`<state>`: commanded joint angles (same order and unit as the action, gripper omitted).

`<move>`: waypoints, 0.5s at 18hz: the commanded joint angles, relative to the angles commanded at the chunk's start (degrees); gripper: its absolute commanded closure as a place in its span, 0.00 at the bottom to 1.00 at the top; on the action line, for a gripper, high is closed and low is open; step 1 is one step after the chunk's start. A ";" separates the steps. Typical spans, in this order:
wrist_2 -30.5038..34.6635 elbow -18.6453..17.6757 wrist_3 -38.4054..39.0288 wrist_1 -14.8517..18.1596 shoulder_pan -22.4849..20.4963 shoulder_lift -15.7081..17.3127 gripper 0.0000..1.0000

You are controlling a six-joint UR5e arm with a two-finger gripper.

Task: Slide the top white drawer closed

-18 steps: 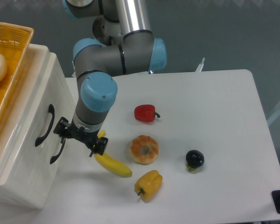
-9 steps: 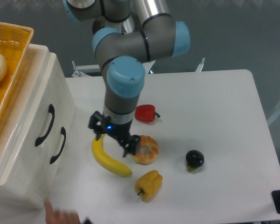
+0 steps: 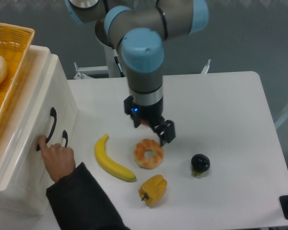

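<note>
Glossy, seemingly plastic top white drawer point(image 3: 26, 143), woven wicker basket point(image 3: 12, 62), matt table point(image 3: 230, 105)

Light is bright and even from overhead, so the gripper point(image 3: 151, 125) throws only a faint, soft shadow on the white table point(image 3: 225, 110) just beneath it. Far to its left, the glossy top white drawer point(image 3: 26, 139) carries pale sheen streaks. Focus is fairly sharp around the gripper, though its dark fingers blend together, and nothing shows obvious motion blur.
</note>
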<state>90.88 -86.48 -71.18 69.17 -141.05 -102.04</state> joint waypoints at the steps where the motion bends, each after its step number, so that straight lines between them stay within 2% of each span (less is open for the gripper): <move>1: 0.00 -0.18 -1.67 0.00 -1.05 0.35 0.00; 5: -0.09 -0.88 -5.98 0.00 -4.31 1.49 0.00; 9: -0.18 -1.50 -7.75 0.18 -4.67 2.11 0.00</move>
